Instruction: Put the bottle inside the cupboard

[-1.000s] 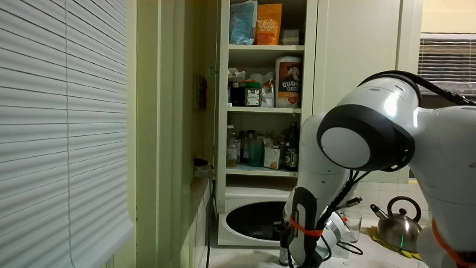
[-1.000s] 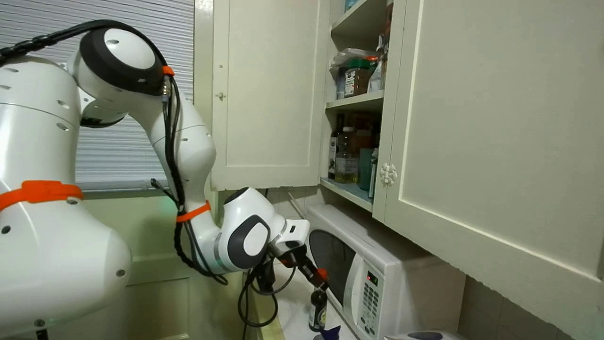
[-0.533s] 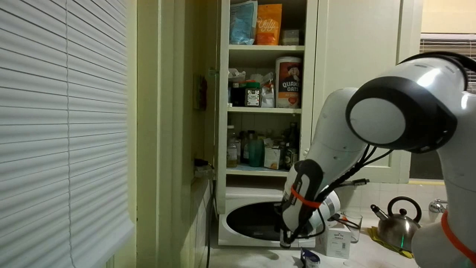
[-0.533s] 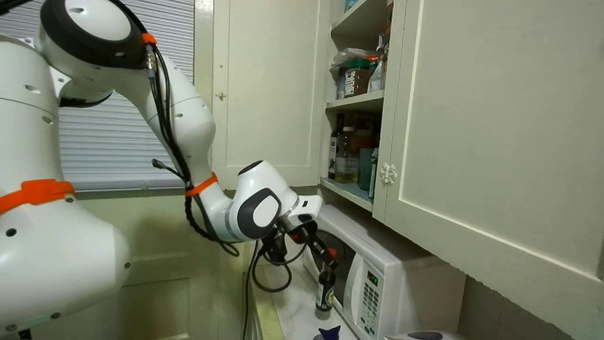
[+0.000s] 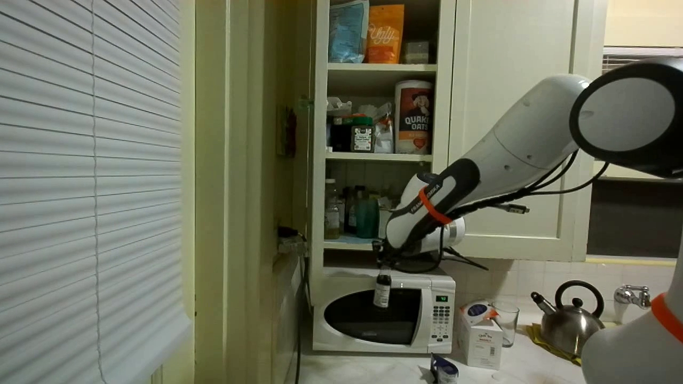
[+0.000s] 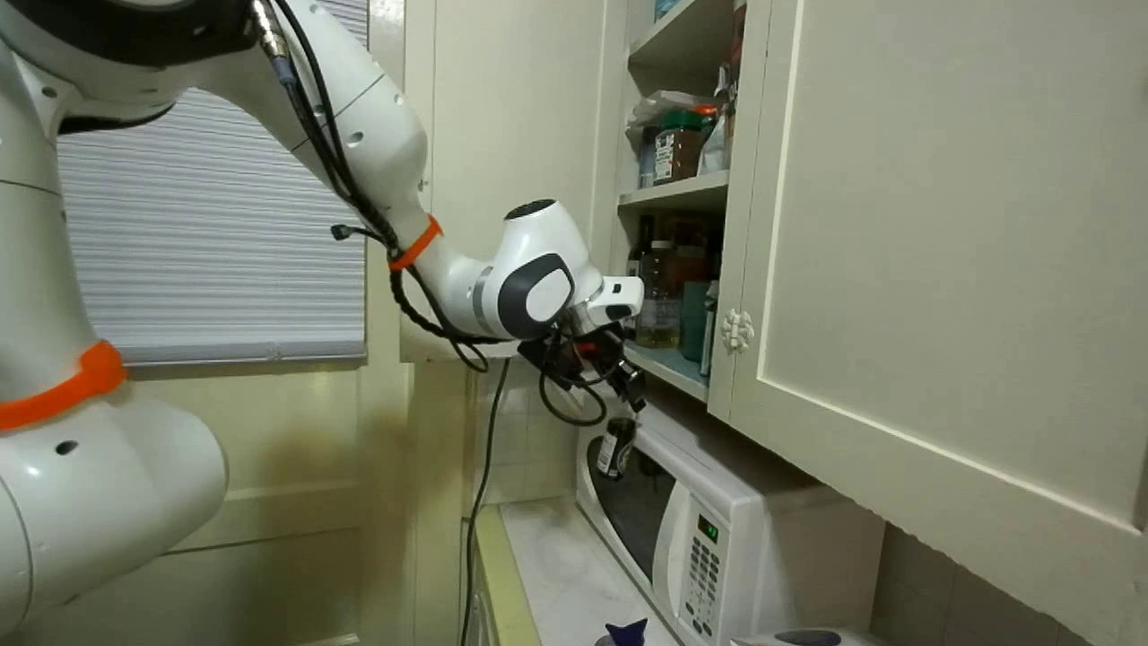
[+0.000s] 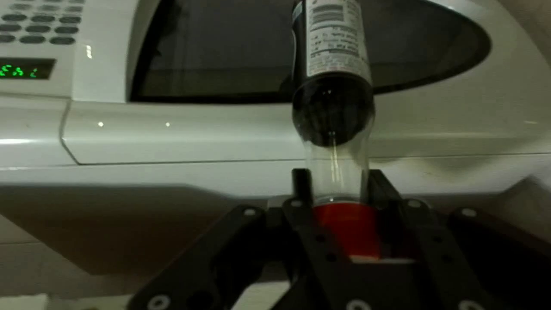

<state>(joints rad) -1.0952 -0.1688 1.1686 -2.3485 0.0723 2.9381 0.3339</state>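
The slim dark bottle, with a pale label, clear neck and red cap, hangs in the air in front of the microwave in both exterior views (image 5: 382,292) (image 6: 616,449). It also shows in the wrist view (image 7: 333,107). In the exterior views my gripper (image 5: 383,260) (image 6: 633,399) is around its top. In the wrist view the gripper (image 7: 338,183) has its fingers closed on both sides of the neck and cap. The bottle leans slightly. The cream-white cupboard (image 5: 381,158) stands open, its lowest shelf (image 6: 668,366) just above and beyond the gripper. The arm hides that shelf's right part in an exterior view.
The white microwave (image 5: 339,340) sits under the cupboard. A green cup (image 5: 367,218) and several bottles stand on the lowest shelf. An open door (image 6: 511,179) borders the cupboard. A white box (image 5: 484,346), a glass (image 5: 509,322), a steel kettle (image 5: 571,330) and a blue item (image 5: 444,369) are on the counter.
My gripper has risen with the bottle from the counter to the level of the microwave's top. The bottle came off the counter and now hangs in front of the microwave.
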